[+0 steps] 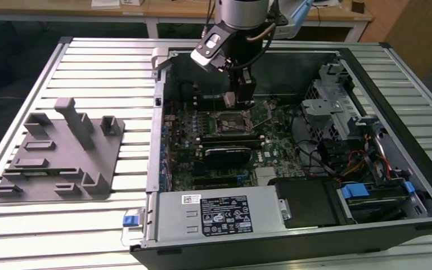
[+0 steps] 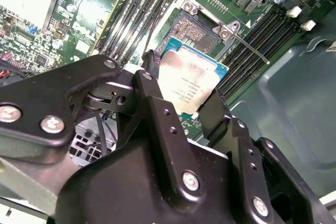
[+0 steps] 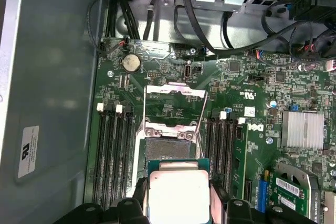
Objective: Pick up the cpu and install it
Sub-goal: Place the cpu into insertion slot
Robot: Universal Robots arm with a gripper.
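Your exterior view looks steeply down on the whole open computer case (image 1: 291,247), while both wrist views sit close above its motherboard socket (image 2: 191,27) (image 3: 167,148).

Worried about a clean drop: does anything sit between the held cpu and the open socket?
Nothing visible. The pincer grips the cpu close by the bare socket, and the retention frame stands flipped open, clear of the path.
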